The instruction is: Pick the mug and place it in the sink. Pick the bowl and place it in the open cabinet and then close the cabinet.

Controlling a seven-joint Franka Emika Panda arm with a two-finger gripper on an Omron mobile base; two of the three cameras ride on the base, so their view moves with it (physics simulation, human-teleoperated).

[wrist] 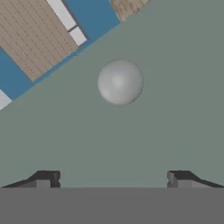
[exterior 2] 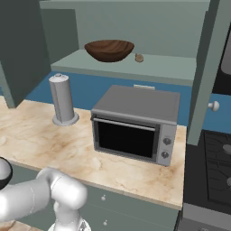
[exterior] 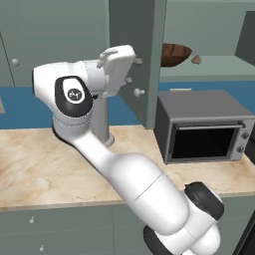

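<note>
Claw [wrist: 113, 179] is spread wide and empty, facing the cabinet door's knob [wrist: 120, 82]; we reckon it's lining up to shut it, since the bowl [exterior 2: 109, 49] sits inside the cabinet [exterior 2: 131, 67].

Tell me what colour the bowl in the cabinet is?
Dark brown wood with visible grain; the bowl shows best in the right base view.

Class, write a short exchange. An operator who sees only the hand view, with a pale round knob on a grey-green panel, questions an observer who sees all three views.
Operator: Is the bowl put away?
Observer: Yes, the bowl sits on the shelf of the cabinet, next to a small brown object.
Operator: Is that panel a closed door?
Observer: No, the door is swung open, above and to the left of the microwave on the counter.
</note>
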